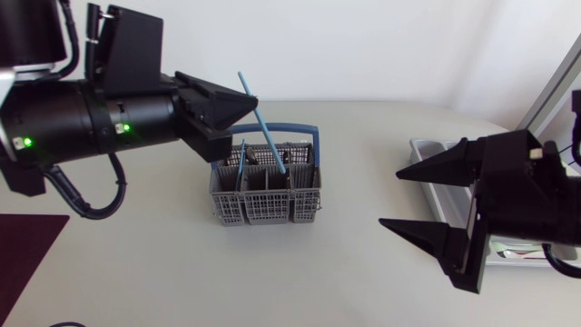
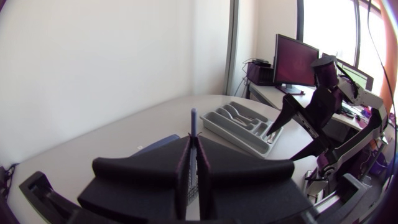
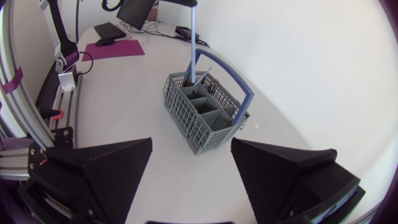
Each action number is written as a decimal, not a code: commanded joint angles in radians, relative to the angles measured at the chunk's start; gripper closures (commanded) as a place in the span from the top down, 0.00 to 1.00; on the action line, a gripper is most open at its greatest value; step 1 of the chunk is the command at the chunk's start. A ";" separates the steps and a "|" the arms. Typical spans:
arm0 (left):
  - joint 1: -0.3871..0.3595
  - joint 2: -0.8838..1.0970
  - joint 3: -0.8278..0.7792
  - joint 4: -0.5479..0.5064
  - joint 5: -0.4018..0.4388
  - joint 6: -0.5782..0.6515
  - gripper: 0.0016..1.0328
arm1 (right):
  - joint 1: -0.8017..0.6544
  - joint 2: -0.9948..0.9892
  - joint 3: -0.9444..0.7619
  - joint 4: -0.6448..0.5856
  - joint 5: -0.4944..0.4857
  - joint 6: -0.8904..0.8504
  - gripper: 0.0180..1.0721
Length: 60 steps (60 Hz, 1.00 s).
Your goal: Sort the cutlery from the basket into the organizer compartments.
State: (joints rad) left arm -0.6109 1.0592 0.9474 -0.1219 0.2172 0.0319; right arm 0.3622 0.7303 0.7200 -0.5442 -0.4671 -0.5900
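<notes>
At upper left, my left end effector (image 1: 249,109), two matte black wedges, pinches a slim light-blue handle (image 1: 270,136) slanting down into the grey lattice basket (image 1: 263,204) mid-counter (image 1: 182,272). At right, my right end effector (image 1: 390,198) is spread wide, beside the grey moulded organizer (image 1: 422,147).

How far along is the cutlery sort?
Done: some of it; the organizer shows several pieces of cutlery in the compartments in view. In hand: the left gripper is shut on a blue-handled utensil, its lower end inside the basket. Left: that piece plus the darker cutlery in the basket. The right gripper is open, holding nothing.
</notes>
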 commanded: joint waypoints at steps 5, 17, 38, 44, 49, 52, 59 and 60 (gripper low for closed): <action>0.014 0.105 0.076 -0.028 0.134 -0.082 0.03 | 0.041 0.098 0.062 0.043 -0.011 0.108 0.86; 0.013 0.209 0.125 -0.038 0.272 -0.121 0.03 | 0.072 0.227 0.118 0.099 -0.051 0.179 0.80; 0.016 0.301 0.200 -0.061 0.369 -0.136 0.03 | 0.077 0.402 0.183 0.161 -0.159 0.225 0.56; 0.014 0.312 0.208 -0.064 0.373 -0.136 0.03 | 0.086 0.414 0.182 0.182 -0.160 0.237 0.51; 0.014 0.318 0.209 -0.064 0.381 -0.136 0.03 | 0.090 0.428 0.183 0.197 -0.160 0.246 0.50; 0.014 0.320 0.212 -0.064 0.383 -0.138 0.03 | 0.090 0.434 0.185 0.199 -0.160 0.246 0.47; 0.017 0.321 0.217 -0.065 0.392 -0.148 0.03 | 0.092 0.449 0.197 0.201 -0.160 0.245 0.44; 0.017 0.321 0.218 -0.065 0.393 -0.148 0.03 | 0.092 0.452 0.199 0.201 -0.160 0.245 0.43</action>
State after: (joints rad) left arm -0.6022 1.3663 1.1267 -0.1848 0.5953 -0.0872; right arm 0.4454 1.1614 0.8894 -0.3584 -0.6243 -0.3664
